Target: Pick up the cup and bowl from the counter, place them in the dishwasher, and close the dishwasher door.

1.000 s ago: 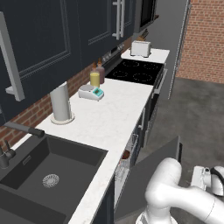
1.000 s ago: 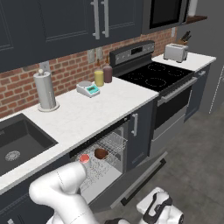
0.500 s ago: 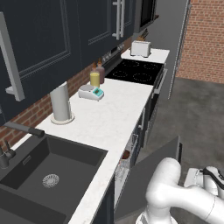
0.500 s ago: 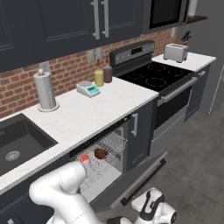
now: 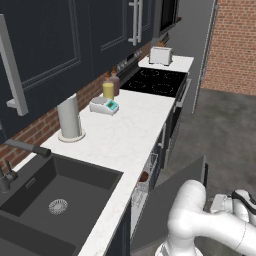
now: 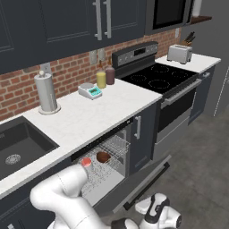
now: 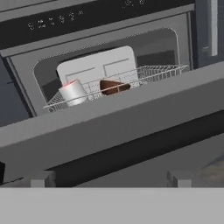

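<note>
Cup: a squat light-grey cylinder (image 7: 73, 92) with a red-pink top, smooth-sided, standing upright in the wire rack, left of the bowl in the hand view; its red top also shows in the right base view.
Bowl: small, round, dark brown (image 7: 114, 87), glossy, resting in the same rack just right of the cup; seen from the right base view it sits near the rack's middle.
Rack: thin silvery wire grid (image 6: 114, 147), pulled out from the dishwasher cavity under the bench.
Dishwasher: a pale grey inner cavity (image 7: 52, 70) with rounded corners and a lighter panel at its back.
Dishwasher door: flat, matt, dark navy-grey panel (image 6: 143, 179), hanging partly lowered below the rack; in the hand view its edge crosses as a broad grey slab in front of the rack.
Tool: two small grey finger tips (image 7: 111, 179) stand far apart at the bottom of the hand view, wide and holding nothing, close before the door.
Bench: long white, faintly speckled stone top (image 5: 125, 130) over dark navy cabinets.
On the bench: a tall grey roll (image 5: 69, 118) on a round base, a yellow jar (image 5: 108, 90), a small white scale (image 5: 103, 105).
Sink: dark square basin (image 5: 50, 195), left end.
Stove: black glass top (image 6: 156, 78), right of the bench; a toaster (image 6: 179, 53) beyond it.
Wall: red brick behind the bench, navy cupboards above.
Floor: mottled grey.
</note>
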Available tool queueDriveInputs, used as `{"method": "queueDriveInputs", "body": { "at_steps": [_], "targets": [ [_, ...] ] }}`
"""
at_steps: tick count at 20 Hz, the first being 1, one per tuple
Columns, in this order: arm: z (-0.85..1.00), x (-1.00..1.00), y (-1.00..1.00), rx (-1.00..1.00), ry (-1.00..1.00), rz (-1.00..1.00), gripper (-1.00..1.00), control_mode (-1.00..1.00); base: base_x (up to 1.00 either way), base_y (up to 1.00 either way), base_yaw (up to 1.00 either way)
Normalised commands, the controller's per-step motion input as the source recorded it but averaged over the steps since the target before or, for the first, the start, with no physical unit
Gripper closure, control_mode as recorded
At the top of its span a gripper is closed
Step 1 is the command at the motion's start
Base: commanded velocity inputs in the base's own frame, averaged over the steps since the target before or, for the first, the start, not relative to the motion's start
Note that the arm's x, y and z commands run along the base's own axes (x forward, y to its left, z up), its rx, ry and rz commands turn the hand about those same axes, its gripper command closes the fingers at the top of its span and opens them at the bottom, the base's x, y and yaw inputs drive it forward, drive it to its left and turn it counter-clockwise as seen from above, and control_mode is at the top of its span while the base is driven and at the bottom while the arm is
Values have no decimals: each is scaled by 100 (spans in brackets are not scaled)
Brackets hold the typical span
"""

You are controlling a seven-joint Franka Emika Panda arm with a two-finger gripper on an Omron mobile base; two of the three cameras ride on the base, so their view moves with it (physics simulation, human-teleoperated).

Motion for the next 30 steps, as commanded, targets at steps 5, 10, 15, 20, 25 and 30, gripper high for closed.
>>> {"method": "queueDriveInputs", "body": {
  "at_steps": [5,10,15,20,25,30],
  "targets": [
    [-74,25,-57,22,0,13,-100,-100,0,0,0],
    [-67,1,-85,22,-2,17,-100,-100,0,0,0],
    [-72,0,-75,22,-9,19,-100,-100,0,0,0],
    [-71,0,-41,22,-17,21,-100,-100,0,0,0],
    [-88,14,-19,23,-21,22,-100,-100,0,0,0],
    [-88,28,-4,27,-22,21,-100,-100,0,0,0]
  ]
}}
